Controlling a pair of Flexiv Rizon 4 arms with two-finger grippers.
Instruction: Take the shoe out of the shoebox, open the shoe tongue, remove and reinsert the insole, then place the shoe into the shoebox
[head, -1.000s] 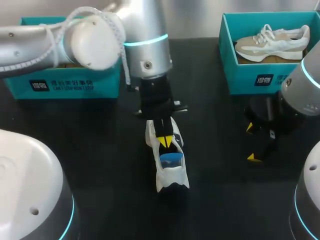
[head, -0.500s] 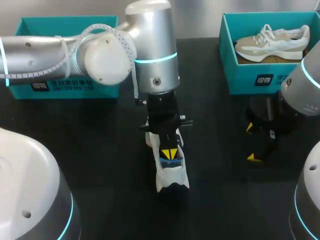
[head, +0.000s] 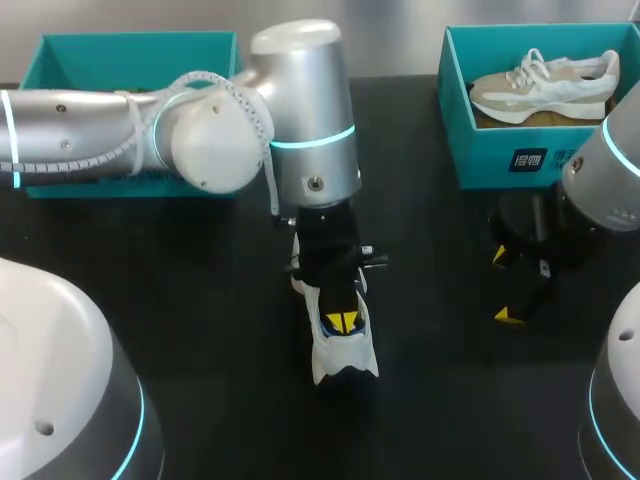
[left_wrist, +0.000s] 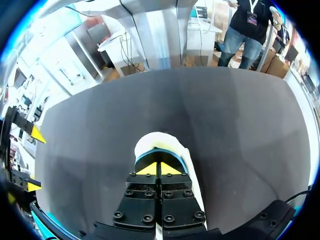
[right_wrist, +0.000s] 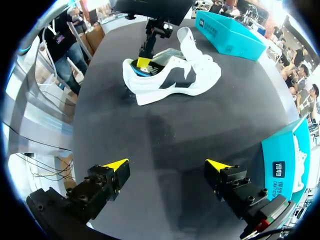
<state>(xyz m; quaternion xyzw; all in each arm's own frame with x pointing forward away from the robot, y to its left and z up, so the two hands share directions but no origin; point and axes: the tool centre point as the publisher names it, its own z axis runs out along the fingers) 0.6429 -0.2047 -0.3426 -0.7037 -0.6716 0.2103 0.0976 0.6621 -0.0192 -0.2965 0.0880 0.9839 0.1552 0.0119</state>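
A white and black shoe (head: 337, 352) lies on the black table (head: 200, 300), heel toward me. My left gripper (head: 342, 322) is shut, its yellow tips together inside the shoe's opening at the heel end. In the left wrist view the left gripper (left_wrist: 160, 168) rests on the blue insole (left_wrist: 159, 152), of which only a thin rim shows, within the white heel (left_wrist: 156, 139). The right wrist view has the shoe (right_wrist: 175, 75) side-on with the left gripper (right_wrist: 144, 62) in its mouth. My right gripper (head: 504, 286) stands open and empty to the shoe's right, also as right gripper (right_wrist: 167, 167).
A teal shoebox (head: 500, 160) at the back right holds a beige shoe (head: 545, 83). Another teal box (head: 130, 50) stands at the back left, partly behind my left arm. Bare table lies between the shoe and my right gripper.
My left gripper has slid along the shoe's opening toward the heel and now covers most of the blue insole. The shoe and the right arm have stayed put.
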